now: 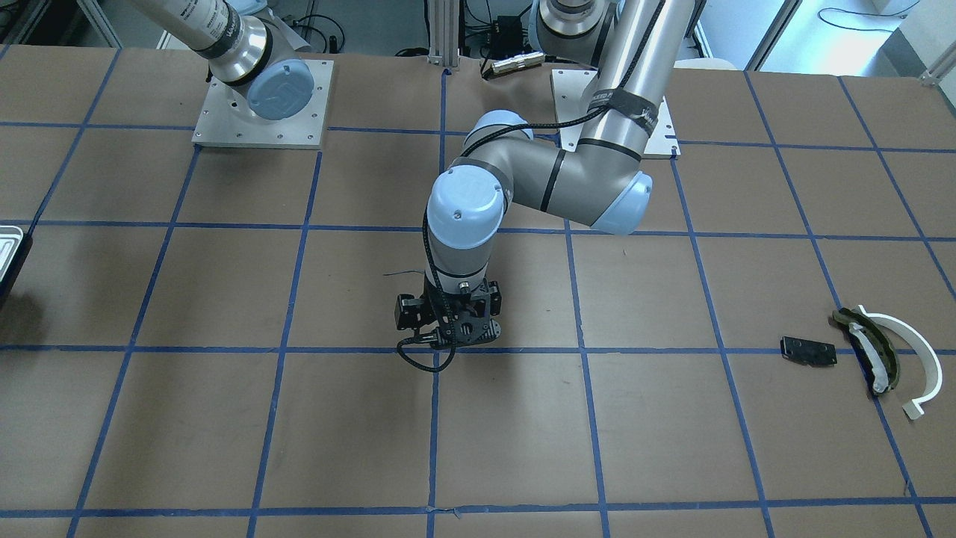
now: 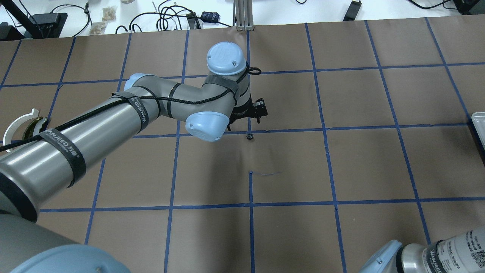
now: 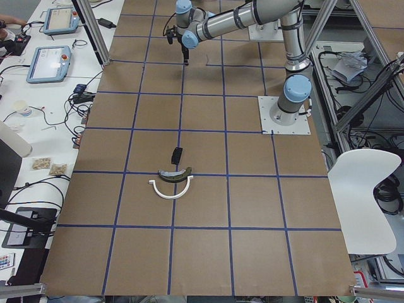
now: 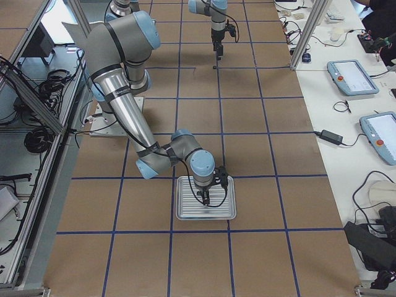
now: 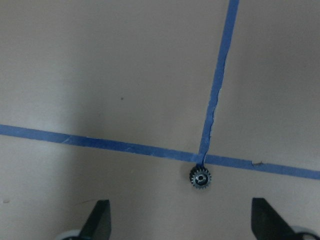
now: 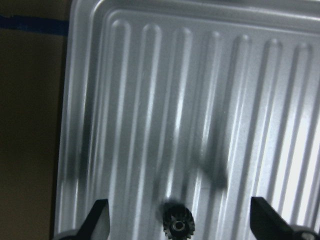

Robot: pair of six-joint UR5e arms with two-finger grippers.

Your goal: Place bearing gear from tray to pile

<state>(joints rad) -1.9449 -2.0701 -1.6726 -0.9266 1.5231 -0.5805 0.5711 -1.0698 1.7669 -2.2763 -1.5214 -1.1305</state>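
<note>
A small dark bearing gear (image 5: 200, 177) lies on the brown table at a crossing of blue tape lines; it also shows in the overhead view (image 2: 249, 136). My left gripper (image 5: 179, 212) hangs open just above it, with the gear between and ahead of the fingers. A second dark gear (image 6: 177, 226) lies in the silvery ribbed tray (image 6: 150, 100). My right gripper (image 6: 177, 206) is open over it, fingers on either side. The pile is a black plate (image 1: 808, 351), an olive curved strip (image 1: 870, 351) and a white half-ring arc (image 1: 917, 357), far from both gears.
The tray (image 4: 185, 213) sits at the table's end on my right, the pile (image 3: 172, 177) toward the end on my left. The left arm's elbow (image 2: 206, 125) stretches over the table's middle. Monitors and cables line the far edge.
</note>
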